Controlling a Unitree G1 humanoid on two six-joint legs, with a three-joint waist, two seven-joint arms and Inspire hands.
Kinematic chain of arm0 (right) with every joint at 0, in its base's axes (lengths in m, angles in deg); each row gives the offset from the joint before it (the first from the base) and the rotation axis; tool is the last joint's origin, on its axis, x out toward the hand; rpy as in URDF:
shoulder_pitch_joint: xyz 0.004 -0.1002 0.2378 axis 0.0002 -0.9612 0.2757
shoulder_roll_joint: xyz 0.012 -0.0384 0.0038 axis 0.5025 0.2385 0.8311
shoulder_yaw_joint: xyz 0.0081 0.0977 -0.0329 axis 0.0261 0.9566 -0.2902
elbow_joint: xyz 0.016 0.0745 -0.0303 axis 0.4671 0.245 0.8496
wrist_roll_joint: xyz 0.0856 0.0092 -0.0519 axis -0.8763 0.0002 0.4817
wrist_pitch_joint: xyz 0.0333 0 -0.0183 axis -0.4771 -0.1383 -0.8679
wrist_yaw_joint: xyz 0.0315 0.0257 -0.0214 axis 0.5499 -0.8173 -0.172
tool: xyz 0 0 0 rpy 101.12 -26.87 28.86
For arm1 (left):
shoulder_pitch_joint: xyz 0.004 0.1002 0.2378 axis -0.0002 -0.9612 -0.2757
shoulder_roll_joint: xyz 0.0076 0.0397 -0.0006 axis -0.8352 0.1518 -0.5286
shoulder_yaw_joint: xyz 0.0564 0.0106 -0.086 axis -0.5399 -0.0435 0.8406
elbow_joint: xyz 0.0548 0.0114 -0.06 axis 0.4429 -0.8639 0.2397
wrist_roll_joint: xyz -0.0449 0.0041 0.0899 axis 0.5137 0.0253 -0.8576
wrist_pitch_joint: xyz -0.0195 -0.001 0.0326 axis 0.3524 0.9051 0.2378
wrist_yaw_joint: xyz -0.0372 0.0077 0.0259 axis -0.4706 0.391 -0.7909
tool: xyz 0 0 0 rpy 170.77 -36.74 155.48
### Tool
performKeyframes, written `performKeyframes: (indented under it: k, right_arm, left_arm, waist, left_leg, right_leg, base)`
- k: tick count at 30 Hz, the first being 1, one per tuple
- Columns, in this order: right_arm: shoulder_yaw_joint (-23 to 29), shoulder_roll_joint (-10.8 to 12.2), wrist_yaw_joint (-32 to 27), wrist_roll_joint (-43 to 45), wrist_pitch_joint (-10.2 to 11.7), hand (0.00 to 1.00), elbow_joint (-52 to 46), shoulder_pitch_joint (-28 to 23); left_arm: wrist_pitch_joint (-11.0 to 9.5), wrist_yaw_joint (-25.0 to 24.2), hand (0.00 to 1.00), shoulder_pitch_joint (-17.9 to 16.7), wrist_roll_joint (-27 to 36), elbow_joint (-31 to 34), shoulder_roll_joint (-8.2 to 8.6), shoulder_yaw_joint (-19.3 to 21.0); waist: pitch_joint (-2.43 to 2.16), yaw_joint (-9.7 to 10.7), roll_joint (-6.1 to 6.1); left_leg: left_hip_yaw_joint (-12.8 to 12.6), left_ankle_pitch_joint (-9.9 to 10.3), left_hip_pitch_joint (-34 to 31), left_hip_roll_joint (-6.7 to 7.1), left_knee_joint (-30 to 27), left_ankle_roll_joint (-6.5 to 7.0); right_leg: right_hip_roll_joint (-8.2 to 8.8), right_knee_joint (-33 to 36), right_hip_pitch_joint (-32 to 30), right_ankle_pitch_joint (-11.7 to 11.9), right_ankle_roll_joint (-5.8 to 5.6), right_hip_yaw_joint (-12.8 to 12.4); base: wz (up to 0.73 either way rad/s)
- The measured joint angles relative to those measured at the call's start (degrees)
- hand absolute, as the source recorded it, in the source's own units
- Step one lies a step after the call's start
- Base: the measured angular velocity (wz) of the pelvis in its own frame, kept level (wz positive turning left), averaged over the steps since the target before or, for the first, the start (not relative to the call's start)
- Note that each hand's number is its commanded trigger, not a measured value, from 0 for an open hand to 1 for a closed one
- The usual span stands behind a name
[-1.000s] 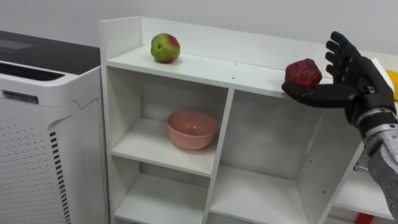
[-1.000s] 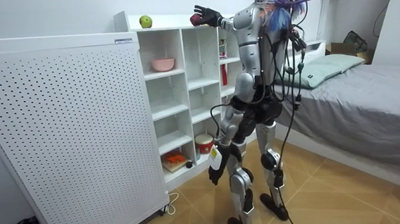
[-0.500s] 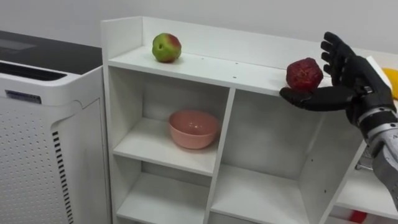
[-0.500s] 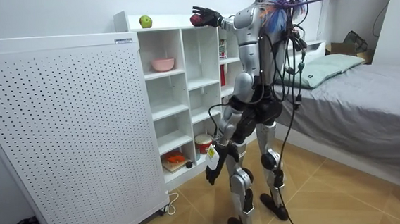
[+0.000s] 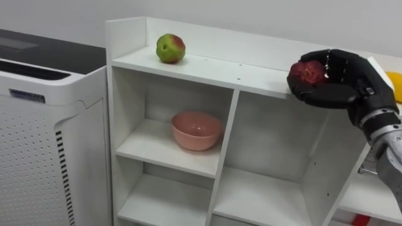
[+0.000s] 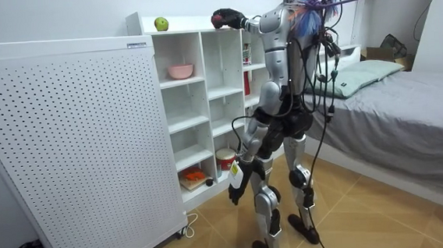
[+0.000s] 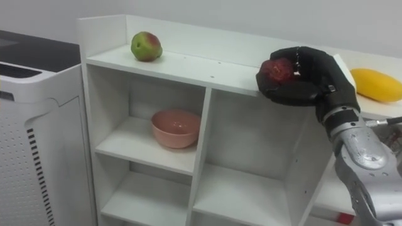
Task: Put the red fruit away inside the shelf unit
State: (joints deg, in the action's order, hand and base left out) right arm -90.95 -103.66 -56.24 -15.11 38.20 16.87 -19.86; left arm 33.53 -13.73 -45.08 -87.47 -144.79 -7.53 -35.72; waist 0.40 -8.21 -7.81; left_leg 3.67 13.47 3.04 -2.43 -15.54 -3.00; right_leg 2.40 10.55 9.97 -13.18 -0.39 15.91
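Right eye view: right hand (image 7: 309, 78) has its fingers curled round the dark red fruit (image 7: 276, 69) at the closet top (image 7: 188, 66), near edge, well right of the apple (image 7: 146, 46); picking looks under way; next, close the fingers and lift it; left hand (image 6: 235, 192) hangs low.

Atop the closet (image 5: 220, 68): apple (image 5: 170, 48) at left, mango (image 7: 375, 85) at right, a fruit (image 5: 307, 73) in the right hand (image 5: 336, 85) between them at the front edge. Bowl (image 5: 196, 130) in the compartment under the apple.
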Motion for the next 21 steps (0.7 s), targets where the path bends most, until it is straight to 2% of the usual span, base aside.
performKeyframes:
  k: [7, 12, 14, 16, 18, 21]
  right_arm:
    - [-0.2, 0.0, 0.0, -0.7, 0.5, 1.0, 0.5, 0.0]
    - [-0.2, 0.1, 0.0, -2.1, 0.1, 1.0, -1.0, 0.0]
    - [-0.7, 0.4, 0.5, -2.9, -0.3, 1.0, -3.2, -0.2]
    - [-0.9, 0.6, 0.8, -3.6, -0.3, 1.0, -4.9, -0.5]
    - [-1.1, 1.9, 0.8, -4.3, -0.3, 1.0, -7.2, -0.9]
    - [-1.2, 5.2, 0.5, -6.0, -0.6, 1.0, -13.7, -4.6]
  left_arm:
    - [0.0, 0.0, 0.0, 0.1, 0.1, -0.1, -0.13, -0.1]
    - [0.0, -0.1, 0.0, 0.0, 0.0, 0.0, -0.12, -0.1]
    - [0.0, -0.1, 0.0, 0.1, 0.0, 0.1, -0.1, -0.1]
    - [0.0, -0.1, 0.0, 0.4, 0.0, 0.1, -0.04, -0.1]
    - [0.0, 0.0, 0.0, 0.6, 0.0, 0.1, 0.12, -0.1]
    - [0.1, 0.1, 0.0, 0.6, 0.0, -0.3, 0.21, -0.2]
  waist:
    - [0.08, -0.1, 0.0]
    - [0.14, -0.1, 0.09]
    - [0.28, 0.2, 0.36]
    - [0.15, 0.2, 0.66]
    - [0.02, 0.1, 0.94]
    - [-0.42, -0.2, 1.91]
  left_leg:
    - [0.0, 0.0, -0.2, 0.0, -0.1, 0.0]
    - [0.0, 0.0, -0.3, 0.0, 0.3, 0.0]
    - [0.0, 0.0, -0.4, 0.0, 0.1, 0.0]
    - [-0.2, 0.0, -0.5, 0.0, 0.0, 0.0]
    - [-0.4, 0.0, -0.5, 0.0, 0.0, 0.01]
    - [-1.2, 0.0, -0.1, 0.0, 0.1, 0.02]
  right_leg:
    - [0.0, 0.1, 0.0, 0.0, 0.0, 0.0]
    - [-0.04, 0.1, -0.1, 0.0, 0.0, 0.0]
    - [-0.04, 0.1, -0.2, 0.0, 0.0, -0.1]
    - [-0.02, 0.1, -0.6, 0.0, 0.0, -0.3]
    - [0.02, 0.1, -0.8, 0.0, -0.02, -0.6]
    - [0.07, 0.1, -0.8, 0.1, -0.1, -1.7]
  base:
    - [0.0]
    - [0.0]
    - [0.0]
    - [-0.05]
    - [-0.08]
    - [-0.11]
